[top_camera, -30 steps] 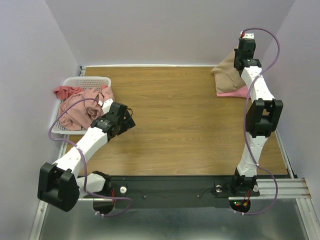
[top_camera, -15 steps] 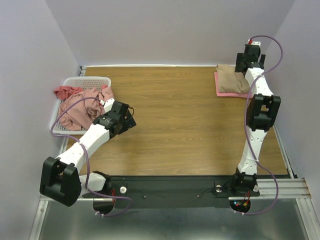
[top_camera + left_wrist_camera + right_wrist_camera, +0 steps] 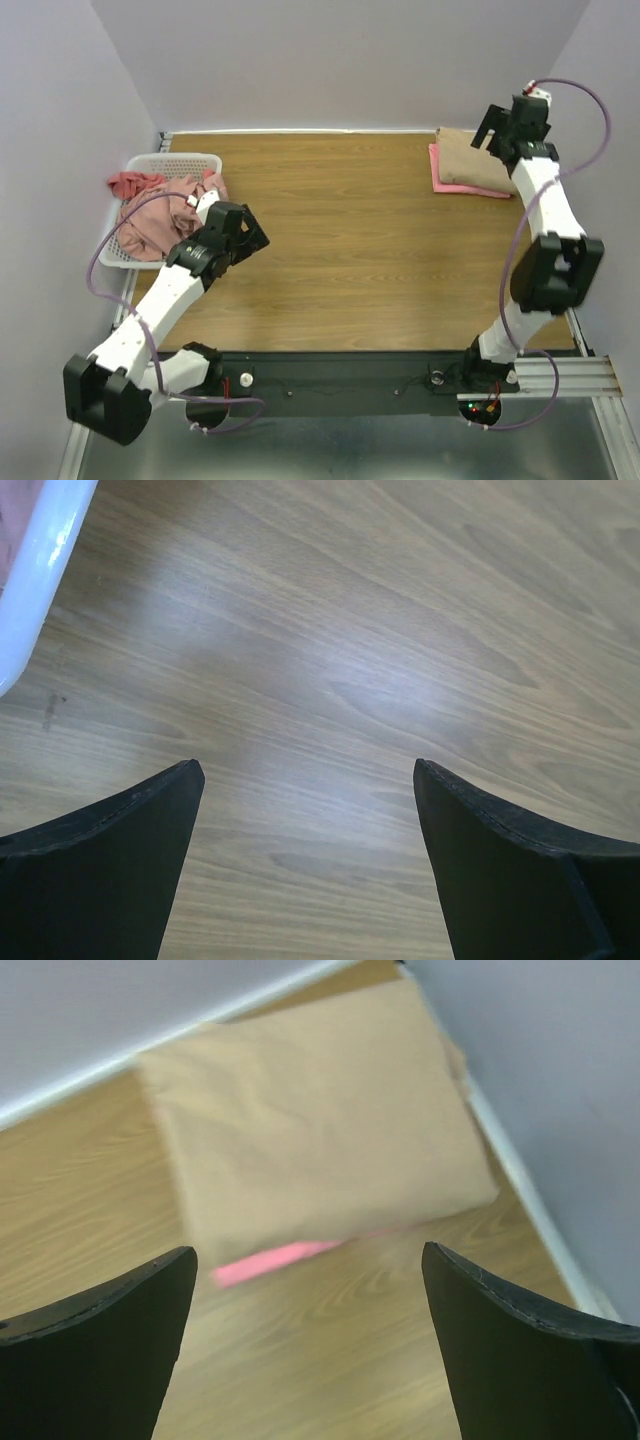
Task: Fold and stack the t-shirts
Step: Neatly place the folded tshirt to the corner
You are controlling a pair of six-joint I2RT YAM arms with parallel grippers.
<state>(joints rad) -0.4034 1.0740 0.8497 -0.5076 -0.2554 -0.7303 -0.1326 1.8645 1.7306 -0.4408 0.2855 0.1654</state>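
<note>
A folded tan t-shirt [image 3: 474, 160] lies flat on a folded bright pink t-shirt [image 3: 448, 181] in the table's far right corner. My right gripper [image 3: 488, 128] hovers above this stack, open and empty. In the right wrist view the tan t-shirt [image 3: 318, 1110] fills the top, the pink t-shirt [image 3: 268, 1261] shows as a strip under it, and the right gripper [image 3: 308, 1252] holds nothing. Dusty-pink t-shirts [image 3: 165, 215] and a salmon-red one [image 3: 130, 183] are heaped in the basket [image 3: 176, 160]. My left gripper [image 3: 250, 238] is open over bare wood beside it.
The white mesh basket stands at the table's far left edge, and its rim [image 3: 40, 560] shows at the top left of the left wrist view. Walls close in the table at the back and on both sides. The right wall [image 3: 540, 1070] runs close to the stack.
The right gripper opened and let go of the tan t-shirt, which dropped flat onto the pink one. The right arm swung out to the right. The left arm shifted slightly.
</note>
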